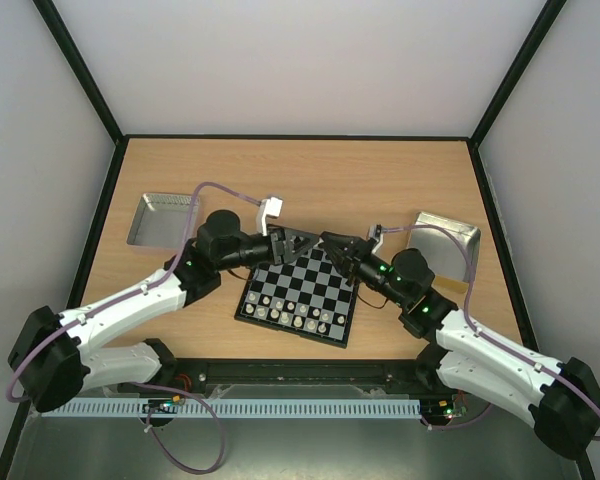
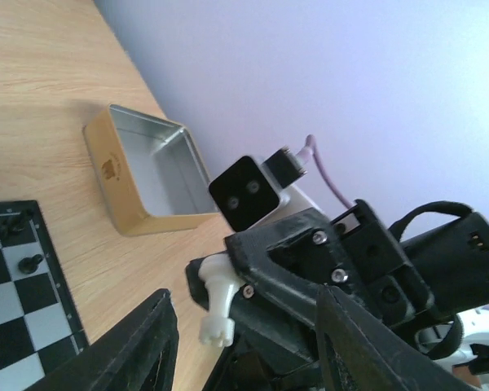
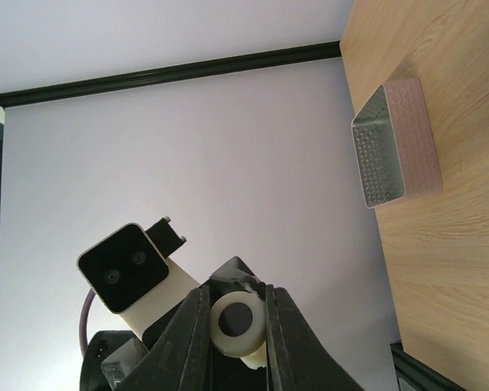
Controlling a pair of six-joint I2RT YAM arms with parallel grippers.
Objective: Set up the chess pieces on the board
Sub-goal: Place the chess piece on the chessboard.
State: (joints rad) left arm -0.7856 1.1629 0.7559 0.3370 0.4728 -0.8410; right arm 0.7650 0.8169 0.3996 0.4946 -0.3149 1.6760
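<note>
Meeting above the far edge of the board (image 1: pixel 298 288), both arms crowd close together. The right gripper (image 3: pixel 238 293) is clenched on a cream-white piece (image 3: pixel 240 319), and the left gripper (image 2: pixel 246 297) gapes wide, facing it. White pieces (image 1: pixel 295 320) line the board's near edge. Open table (image 1: pixel 310 175) stretches beyond, with the left tray (image 1: pixel 160 218) and right tray (image 1: pixel 448 235) well apart.

Bright, even, diffuse light casts soft shadows, while the closest parts in the wrist views blur.
</note>
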